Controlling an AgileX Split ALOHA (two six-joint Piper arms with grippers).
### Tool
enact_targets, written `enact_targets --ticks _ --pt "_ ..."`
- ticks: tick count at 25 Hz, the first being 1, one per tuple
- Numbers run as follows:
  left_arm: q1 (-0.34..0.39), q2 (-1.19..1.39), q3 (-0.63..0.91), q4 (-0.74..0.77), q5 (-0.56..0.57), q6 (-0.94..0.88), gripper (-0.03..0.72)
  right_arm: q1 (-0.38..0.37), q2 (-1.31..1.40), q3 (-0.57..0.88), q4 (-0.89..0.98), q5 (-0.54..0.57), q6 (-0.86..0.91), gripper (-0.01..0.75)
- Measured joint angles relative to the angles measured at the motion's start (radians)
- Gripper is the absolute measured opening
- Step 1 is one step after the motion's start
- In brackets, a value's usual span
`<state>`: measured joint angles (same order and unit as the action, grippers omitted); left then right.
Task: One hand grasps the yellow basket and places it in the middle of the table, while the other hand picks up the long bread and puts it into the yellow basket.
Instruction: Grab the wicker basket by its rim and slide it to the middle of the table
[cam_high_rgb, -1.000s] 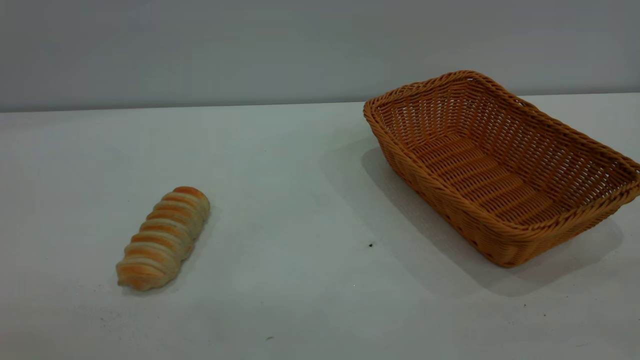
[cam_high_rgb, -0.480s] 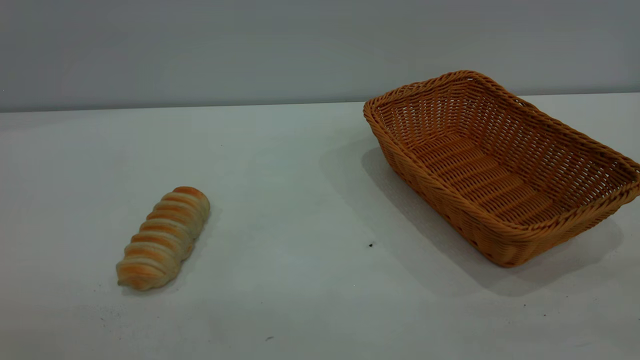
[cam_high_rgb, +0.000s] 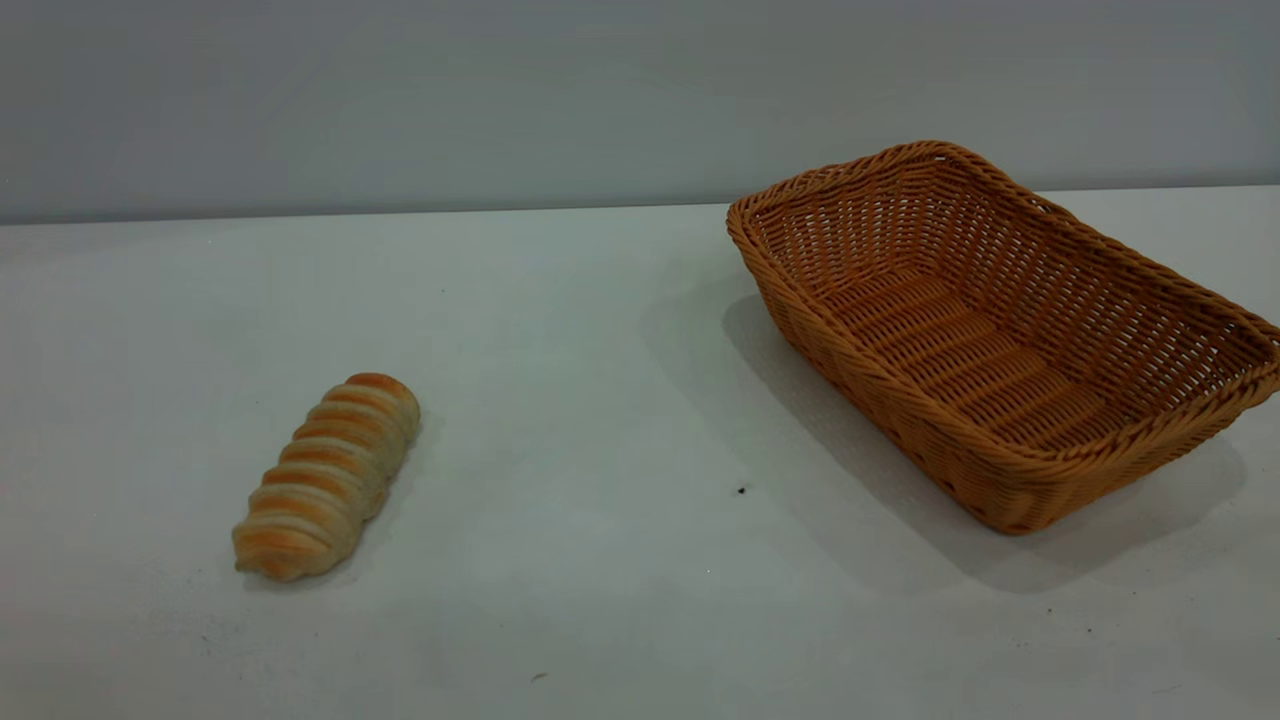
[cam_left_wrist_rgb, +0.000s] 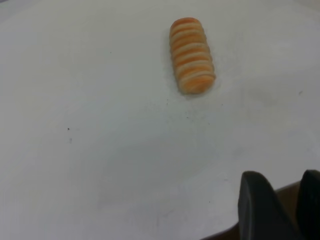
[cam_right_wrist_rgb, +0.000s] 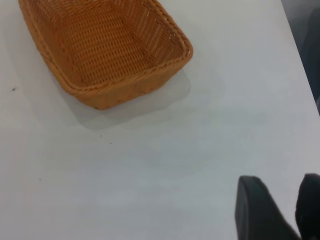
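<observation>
Woven orange-tan wicker is filling the right side of the exterior view, where the yellow basket (cam_high_rgb: 1005, 335) is sitting empty on the table (cam_high_rgb: 600, 400), set at an angle with one corner pointing toward the camera. Well apart from it, on the left side, the long bread (cam_high_rgb: 327, 477) is lying flat on the bare tabletop; neither arm is showing here. Looking from the left wrist, the left gripper (cam_left_wrist_rgb: 281, 210) is hovering above the table, well short of the long bread (cam_left_wrist_rgb: 191, 55), its dark fingers standing slightly parted and gripping nothing. Looking from the right wrist, the right gripper (cam_right_wrist_rgb: 279, 210) is hanging clear of the yellow basket (cam_right_wrist_rgb: 105, 47), its fingers likewise parted and empty.
</observation>
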<state>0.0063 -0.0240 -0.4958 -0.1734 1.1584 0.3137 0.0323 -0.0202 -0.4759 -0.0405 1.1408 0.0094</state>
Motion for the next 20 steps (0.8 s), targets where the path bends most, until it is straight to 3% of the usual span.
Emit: enact_targets --ticks 8,10,15,20 --pt "0.0 0.002 0.0 0.046 -0.015 -0.071 0.242 0.0 0.0 0.0 0.0 -0.002 0.008 0.238" --pt "0.0 0.019 -0.005 0.047 -0.067 -0.071 0.242 0.0 0.003 -0.009 0.002 -0.031 0.023 0.238" --pt "0.0 0.218 -0.011 -0.085 -0.398 -0.021 0.242 0.0 0.176 -0.02 0.167 -0.327 0.098 0.238" --pt "0.0 0.556 -0.011 -0.205 -0.539 0.186 0.242 0.0 0.557 -0.02 0.335 -0.506 0.012 0.272"
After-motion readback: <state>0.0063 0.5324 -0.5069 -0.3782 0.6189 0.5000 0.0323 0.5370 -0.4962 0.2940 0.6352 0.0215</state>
